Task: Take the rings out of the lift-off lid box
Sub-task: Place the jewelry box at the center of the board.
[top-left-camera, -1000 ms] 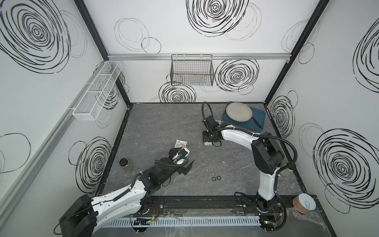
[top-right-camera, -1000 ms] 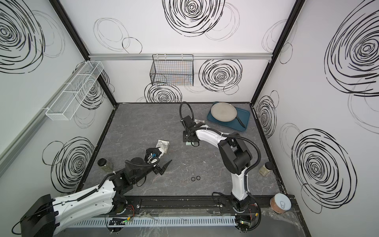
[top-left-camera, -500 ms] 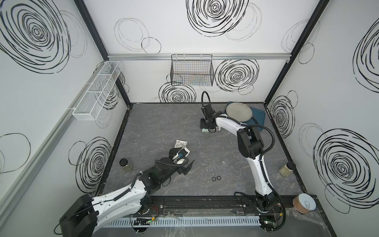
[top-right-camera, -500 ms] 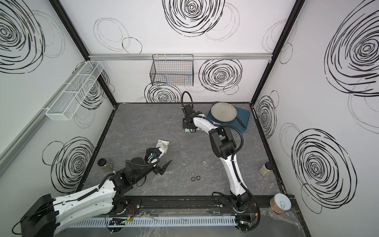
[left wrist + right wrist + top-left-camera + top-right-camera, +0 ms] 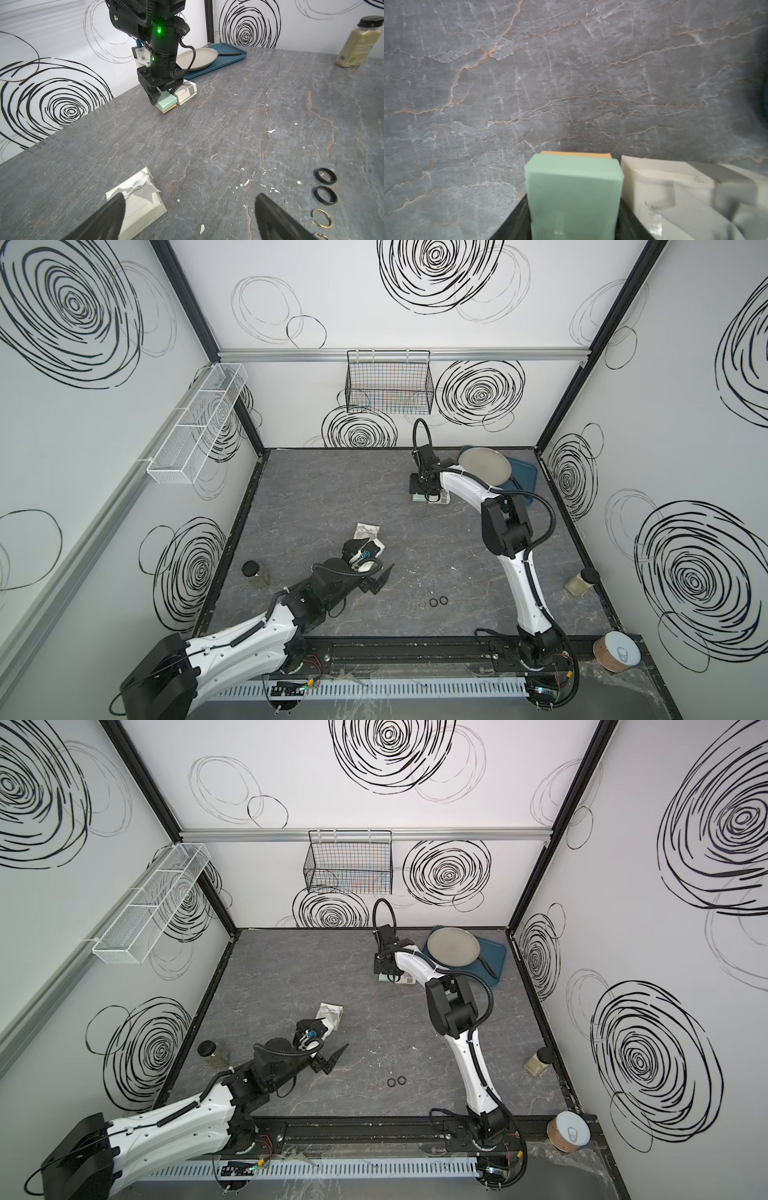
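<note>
Between its closed-in fingers, the right gripper (image 5: 164, 96) clamped a mint-green block (image 5: 574, 191) resting on the table (image 5: 228, 124), a white box (image 5: 186, 94) just beside it. Well apart, the left gripper (image 5: 189, 196) hung spread wide, a bowed lid (image 5: 136, 199) by one finger; the rings (image 5: 325, 195) lay loose on the table beyond the other, perhaps four of them.

Two small black round band rings (image 5: 325, 175), lying flat, side by side and just apart, well off to one side of the flat white box lid with the silver ribbon bow (image 5: 136, 200). Next in the same row, a thinner golden-looking wire ring (image 5: 321, 218), also flat. In both top views, black pair (image 5: 438, 601) (image 5: 396, 1082) at the row's end farthest from that lid, fainter pale rings (image 5: 417, 605) on the lid's side of it; count of the pale ones unclear.
</note>
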Action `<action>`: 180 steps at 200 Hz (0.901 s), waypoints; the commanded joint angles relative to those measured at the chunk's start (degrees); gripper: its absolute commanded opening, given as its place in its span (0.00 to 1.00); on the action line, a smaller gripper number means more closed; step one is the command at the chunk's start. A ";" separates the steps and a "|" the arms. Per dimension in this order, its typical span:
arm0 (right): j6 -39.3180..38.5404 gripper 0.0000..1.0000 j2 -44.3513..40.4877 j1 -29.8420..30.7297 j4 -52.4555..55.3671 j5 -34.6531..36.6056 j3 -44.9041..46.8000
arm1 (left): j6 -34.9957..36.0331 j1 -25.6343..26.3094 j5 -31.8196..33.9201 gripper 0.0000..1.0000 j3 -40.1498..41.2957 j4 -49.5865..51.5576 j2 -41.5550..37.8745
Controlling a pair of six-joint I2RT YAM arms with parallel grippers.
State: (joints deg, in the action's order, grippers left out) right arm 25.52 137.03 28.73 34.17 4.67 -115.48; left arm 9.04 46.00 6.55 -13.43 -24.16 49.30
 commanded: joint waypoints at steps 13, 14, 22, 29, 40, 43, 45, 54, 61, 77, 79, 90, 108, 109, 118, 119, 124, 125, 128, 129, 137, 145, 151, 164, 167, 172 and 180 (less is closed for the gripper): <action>-0.21 0.55 0.77 -0.20 1.67 0.85 0.53 | 0.94 -0.38 -0.57 1.00 -0.11 -3.36 0.10; -0.21 0.55 0.82 -0.18 1.63 0.82 0.48 | 0.96 -0.38 -0.57 0.99 -0.11 -3.35 0.14; -0.21 0.55 1.03 -0.24 1.72 0.77 0.32 | 0.90 -0.38 -0.68 0.99 -0.16 -3.35 0.10; -0.21 0.55 1.21 -0.25 1.78 0.70 0.10 | 0.90 -0.39 -0.65 1.00 -0.11 -3.35 0.02; -0.29 0.55 1.60 -0.17 1.98 0.52 -0.31 | 0.94 -0.38 -0.61 0.99 -0.11 -3.35 0.05; -0.29 0.56 1.76 -0.20 2.14 0.42 -0.53 | 0.94 -0.43 -0.68 0.99 -0.03 -3.35 0.09; -0.34 0.56 1.82 -0.24 2.22 0.43 -0.66 | 0.91 -0.42 -0.71 0.99 -0.04 -3.35 0.05; -0.35 0.56 2.30 -0.16 2.63 0.34 -1.35 | 0.97 -0.39 -0.66 0.99 -0.12 -3.35 0.05; -0.38 0.56 2.60 -0.12 2.90 0.32 -1.81 | 0.90 -0.43 -0.70 1.00 -0.10 -3.37 0.03; -0.38 0.56 3.19 -0.08 3.23 -0.04 -2.40 | 0.93 -0.41 -0.66 1.00 -0.11 -3.24 0.03; -0.38 0.56 3.23 -0.08 3.24 -0.11 -2.45 | 0.92 -0.41 -0.66 1.00 -0.15 -3.23 -0.05; -0.47 0.56 3.45 0.01 3.21 -0.28 -2.67 | 0.96 -0.42 -0.75 0.99 -0.11 -3.26 -0.01; -0.64 0.58 3.85 0.26 3.34 -0.36 -2.82 | 1.00 -0.43 -0.73 1.00 -0.15 -3.26 -0.01; -0.64 0.58 3.81 0.27 3.35 -0.32 -2.82 | 0.99 -0.45 -0.74 1.00 -0.21 -3.26 0.00; -0.65 0.59 3.91 0.34 3.51 -0.20 -3.03 | 1.02 -0.47 -0.70 0.99 -0.21 -3.26 0.02; -0.65 0.60 3.94 0.36 3.53 -0.25 -3.01 | 1.00 -0.47 -0.72 1.00 -0.20 -3.26 0.06; -0.67 0.60 3.89 0.33 3.58 -0.19 -3.00 | 1.03 -0.47 -0.73 0.99 -0.20 -3.25 0.05; -0.65 0.61 3.89 0.29 3.59 -0.19 -3.00 | 1.00 -0.47 -0.74 1.00 -0.19 -3.25 0.08; -0.65 0.61 3.82 0.33 3.59 -0.11 -3.00 | 1.02 -0.45 -0.72 0.99 -0.26 -3.26 0.03; -0.65 0.62 3.79 0.35 3.61 -0.10 -3.00 | 1.04 -0.46 -0.69 0.99 -0.23 -3.26 0.06; -0.64 0.64 3.62 0.35 3.70 0.15 -3.05 | 0.98 -0.49 -0.75 0.99 -0.19 -3.17 0.06; -0.64 0.66 3.44 0.36 3.87 0.33 -3.01 | 0.99 -0.51 -0.76 1.00 -0.21 -3.17 0.03; -0.64 0.68 3.16 0.40 3.81 0.39 -3.03 | 1.03 -0.52 -0.75 0.99 -0.24 -3.13 0.07; -0.82 0.73 2.51 0.35 3.97 0.60 -3.10 | 1.06 -0.47 -0.80 0.99 -0.19 -3.08 0.03; -0.90 0.74 2.34 0.43 3.97 0.54 -3.08 | 1.04 -0.47 -0.80 0.99 -0.25 -3.08 0.07; -1.00 0.76 1.97 0.38 3.97 0.58 -3.10 | 1.07 -0.47 -0.71 1.00 -0.24 -3.08 0.01; -1.12 0.79 1.39 0.38 4.06 0.56 -3.17 | 1.08 -0.47 -0.67 1.00 -0.24 -3.08 0.03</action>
State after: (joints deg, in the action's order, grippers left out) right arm 24.56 139.48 28.75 35.81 4.62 -117.03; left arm 9.19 46.00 6.42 -13.41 -24.16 49.39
